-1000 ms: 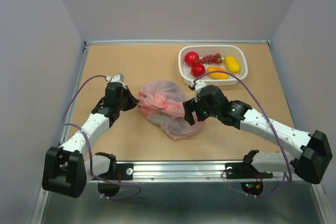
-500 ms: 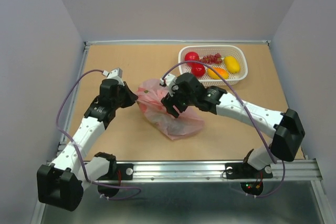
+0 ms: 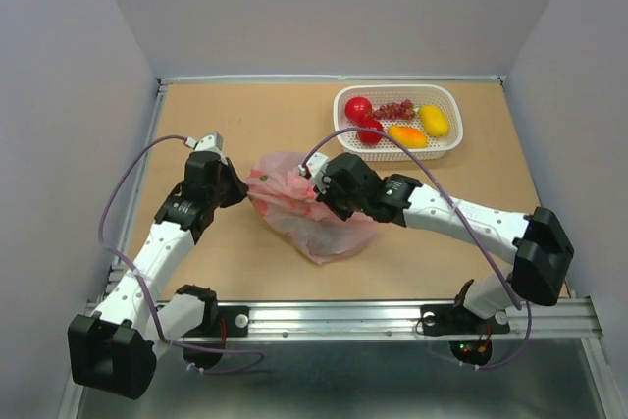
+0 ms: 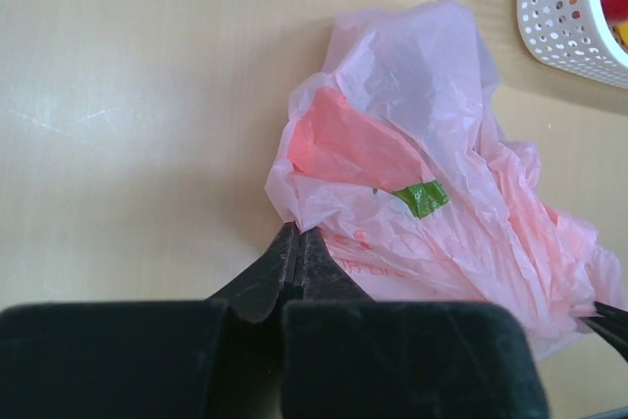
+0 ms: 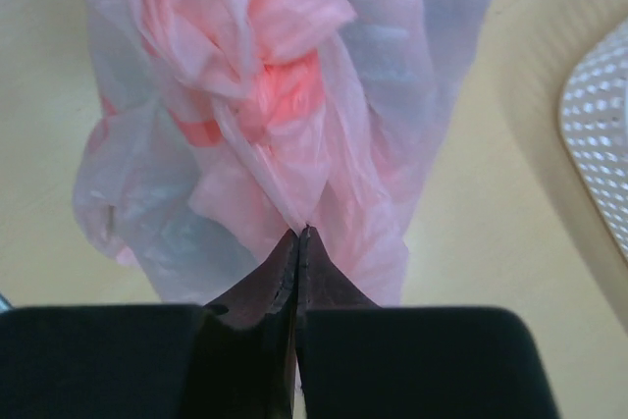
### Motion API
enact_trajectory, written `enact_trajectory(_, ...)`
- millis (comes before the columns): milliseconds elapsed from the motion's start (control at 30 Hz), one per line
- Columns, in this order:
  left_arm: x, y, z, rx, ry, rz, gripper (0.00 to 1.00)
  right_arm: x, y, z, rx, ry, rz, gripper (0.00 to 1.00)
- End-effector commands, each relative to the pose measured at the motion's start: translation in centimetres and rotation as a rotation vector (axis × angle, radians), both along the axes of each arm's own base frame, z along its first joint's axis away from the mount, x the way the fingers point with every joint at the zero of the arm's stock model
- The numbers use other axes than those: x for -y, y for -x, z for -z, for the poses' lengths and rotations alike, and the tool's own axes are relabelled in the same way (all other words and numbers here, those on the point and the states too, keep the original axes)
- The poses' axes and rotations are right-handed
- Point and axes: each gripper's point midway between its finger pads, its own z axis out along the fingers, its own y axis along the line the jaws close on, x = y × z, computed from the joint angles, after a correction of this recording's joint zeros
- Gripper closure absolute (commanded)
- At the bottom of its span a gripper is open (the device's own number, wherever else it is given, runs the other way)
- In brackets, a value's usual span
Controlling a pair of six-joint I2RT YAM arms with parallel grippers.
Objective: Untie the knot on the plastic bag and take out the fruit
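The pink plastic bag (image 3: 312,215) lies crumpled in the middle of the table, its knot (image 5: 282,85) still tied. My left gripper (image 3: 245,186) is shut on the bag's left edge (image 4: 334,205), with thin film pinched at its tips (image 4: 297,234). From the right, my right gripper (image 3: 317,195) is shut on a fold of the bag (image 5: 324,144) just below the knot. A green patch (image 4: 422,197) shows through the film. Several fruit lie in the white basket (image 3: 396,88): two red ones (image 3: 359,108), grapes (image 3: 393,108), an orange one (image 3: 407,135) and a yellow one (image 3: 434,120).
The basket stands at the back right, just beyond the bag and my right arm; its corner shows in the left wrist view (image 4: 567,9). Grey walls close in the table on three sides. A metal rail (image 3: 334,316) runs along the near edge.
My right gripper has swung left from the bag's right side onto its top and gone from open to shut on the film. The left arm has shifted slightly, still gripping.
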Motion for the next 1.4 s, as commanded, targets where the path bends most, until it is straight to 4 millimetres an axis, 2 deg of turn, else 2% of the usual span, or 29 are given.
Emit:
enact_trajectory(0, -4.0, -2.0, -0.3, 0.036, -0.082, -0.139, 1.0, 4.7, -1.5, -2.7, 0.162, 0.053, 0.159, 0.99)
enact_trajectory(33, -4.3, -2.1, 0.0, 0.029, -0.082, -0.146, 1.0, 6.0, -1.7, -3.0, 0.188, 0.059, 0.207, 0.99)
enact_trajectory(133, -5.5, -2.8, 1.1, 0.004, -0.067, -0.186, 1.0, 7.9, -2.1, -3.8, 0.2, 0.011, 0.324, 0.99)
enact_trajectory(167, -5.8, -3.2, 1.5, 0.001, -0.059, -0.196, 1.0, 8.7, -2.3, -5.2, 0.222, -0.047, 0.392, 0.99)
enact_trajectory(200, -6.5, -3.3, 1.9, -0.011, -0.048, -0.217, 1.0, 9.3, -2.6, -5.8, 0.24, -0.065, 0.428, 0.99)
enact_trajectory(267, -6.3, -3.0, 3.2, -0.043, -0.01, -0.199, 1.0, 11.1, -2.9, -6.7, 0.279, -0.119, 0.554, 0.99)
enact_trajectory(300, -6.7, -3.2, 3.4, -0.039, 0.006, -0.211, 1.0, 12.0, -2.9, -8.0, 0.297, -0.19, 0.62, 0.99)
enact_trajectory(333, -6.1, -3.0, 3.9, -0.052, 0.033, -0.189, 1.0, 12.6, -3.0, -8.6, 0.314, -0.221, 0.663, 0.99)
enact_trajectory(367, -6.7, -2.7, 4.8, -0.072, 0.055, -0.211, 1.0, 13.3, -3.0, -8.6, 0.319, -0.255, 0.718, 0.99)
enact_trajectory(400, -6.4, -2.7, 4.9, -0.068, 0.087, -0.2, 1.0, 13.6, -3.0, -9.7, 0.329, -0.317, 0.74, 0.99)
enact_trajectory(467, -5.9, -2.4, 5.1, -0.071, 0.119, -0.181, 1.0, 13.1, -2.8, -10.1, 0.312, -0.374, 0.726, 0.99)
enact_trajectory(533, -4.8, -2.4, 4.3, -0.045, 0.159, -0.126, 0.99, 10.6, -2.2, -9.9, 0.253, -0.397, 0.59, 0.99)
enact_trajectory(567, -4.5, -2.5, 3.2, -0.01, 0.163, -0.099, 0.86, 9.5, -1.8, -9.7, 0.223, -0.398, 0.524, 0.99)
enact_trajectory(633, -4.0, -2.4, 1.7, 0.034, 0.155, -0.042, 0.63, 8.6, -2.0, -10.2, 0.214, -0.403, 0.496, 0.99)
enact_trajectory(667, -3.8, -2.3, -0.2, 0.083, 0.147, -0.02, 0.44, 8.3, -2.0, -10.7, 0.211, -0.418, 0.489, 0.99)
enact_trajectory(700, -3.8, -2.2, -1.2, 0.116, 0.125, 0.006, 0.32, 7.8, -2.2, -12.4, 0.224, -0.45, 0.477, 0.99)
enact_trajectory(733, -3.8, -2.1, -2.3, 0.148, 0.112, 0.015, 0.23, 7.3, -2.5, -12.7, 0.223, -0.447, 0.466, 0.99)
enact_trajectory(767, -3.8, -2.2, -4.3, 0.2, 0.096, 0.024, 0.11, 6.8, -2.8, -13.3, 0.229, -0.451, 0.455, 0.99)
enact_trajectory(800, -3.3, -1.5, -5.9, 0.249, 0.078, 0.049, 0.06, 6.4, -3.1, -13.7, 0.238, -0.442, 0.443, 0.99)
enact_trajectory(833, -3.5, -1.3, -6.9, 0.284, 0.04, 0.053, 0.01, 6.0, -3.6, -15.0, 0.254, -0.458, 0.441, 0.99)
enact_trajectory(867, -1.8, -0.4, -8.9, 0.34, 0.027, 0.12, 0.01, 5.5, -4.2, -14.5, 0.256, -0.43, 0.436, 0.99)
enact_trajectory(967, 0.4, 0.7, -11.4, 0.419, -0.013, 0.2, 0.01, 4.3, -4.9, -14.7, 0.258, -0.411, 0.408, 0.99)
enact_trajectory(1000, 2.5, 1.5, -11.6, 0.425, -0.007, 0.269, 0.01, 4.0, -4.9, -14.5, 0.251, -0.409, 0.395, 0.99)
enact_trajectory(1033, 2.7, 1.4, -11.7, 0.427, -0.027, 0.253, 0.01, 3.8, -4.9, -14.4, 0.246, -0.406, 0.386, 0.99)
enact_trajectory(1167, 5.5, 1.1, -10.4, 0.352, -0.07, 0.249, 0.01, 3.2, -4.3, -13.3, 0.211, -0.4, 0.345, 0.99)
enact_trajectory(1233, 6.5, 0.3, -8.9, 0.287, -0.106, 0.213, 0.01, 3.0, -3.8, -12.9, 0.192, -0.402, 0.324, 0.99)
enact_trajectory(1267, 8.1, 0.4, -7.9, 0.251, -0.129, 0.245, 0.01, 3.0, -3.7, -12.7, 0.185, -0.403, 0.319, 0.99)
enact_trajectory(1367, 8.8, 0.0, -6.3, 0.195, -0.206, 0.208, 0.01, 3.0, -3.3, -12.6, 0.176, -0.408, 0.309, 0.99)
